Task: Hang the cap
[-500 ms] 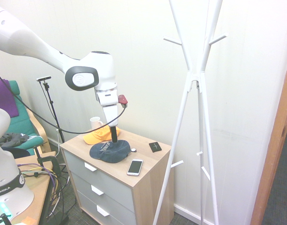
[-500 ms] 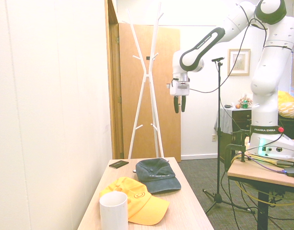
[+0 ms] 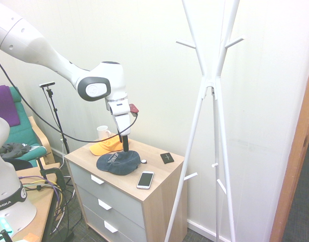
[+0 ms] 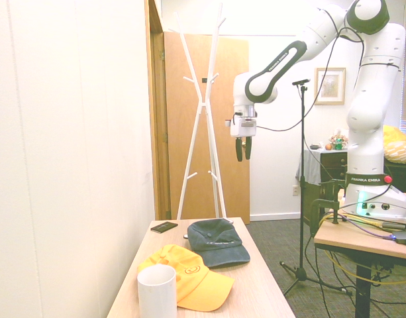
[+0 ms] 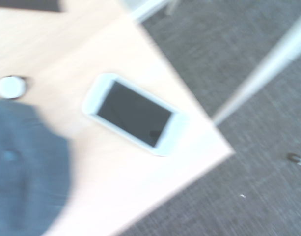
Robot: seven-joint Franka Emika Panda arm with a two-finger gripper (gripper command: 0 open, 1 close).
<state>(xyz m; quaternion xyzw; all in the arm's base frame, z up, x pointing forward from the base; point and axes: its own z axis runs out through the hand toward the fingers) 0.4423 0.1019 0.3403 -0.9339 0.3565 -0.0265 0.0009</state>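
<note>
there, the navy cap [image 3: 118, 162] lies brim-curved, pale-lettered.

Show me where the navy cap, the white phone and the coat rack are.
navy cap [image 3: 118, 163], first exterior view, on its crown.
white phone [image 5: 134, 113], wrist view, on its dark screen.
coat rack [image 3: 210, 80], first exterior view, where its white poles cross.

Light: bright, even, indoor | Glare: pale wall [image 3: 144, 40] washed out in both exterior views | Shadows: soft and faint | Blur: wrist view smeared everywhere, phone [image 5: 133, 114] edges soft, cap [image 5: 22, 172] at 8 o'clock only a blue patch | Exterior views: sharp
</note>
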